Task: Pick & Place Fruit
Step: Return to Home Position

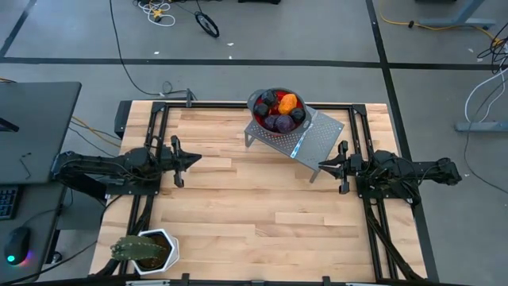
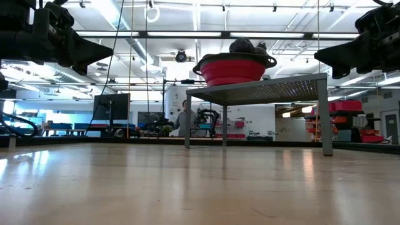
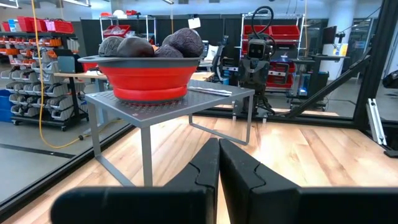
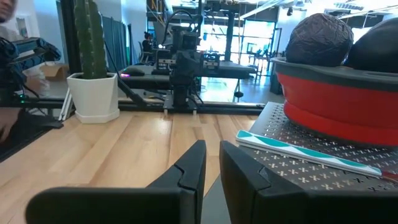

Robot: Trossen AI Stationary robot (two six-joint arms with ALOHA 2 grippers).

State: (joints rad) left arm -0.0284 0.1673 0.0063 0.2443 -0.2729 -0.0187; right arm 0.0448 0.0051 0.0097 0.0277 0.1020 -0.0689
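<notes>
Several small fruits (image 1: 279,110), orange, red and dark purple, lie heaped in a red bowl with a grey rim (image 3: 146,78). The bowl stands on a grey perforated metal stand (image 1: 317,139) at the table's far middle. My left gripper (image 1: 197,159) hovers level at the table's left, pointing toward the stand; its fingers (image 3: 219,146) are shut on nothing. My right gripper (image 1: 321,166) hovers level at the right, just off the stand's near right corner. A narrow gap shows between its fingertips (image 4: 212,146), with nothing in it.
A thin silver-and-teal knife (image 4: 305,152) lies on the stand next to the bowl. A spiky green plant in a white pot (image 1: 147,250) stands at the table's near left corner. Bare wooden tabletop (image 1: 254,206) lies between the arms. Black frame rails run along both sides.
</notes>
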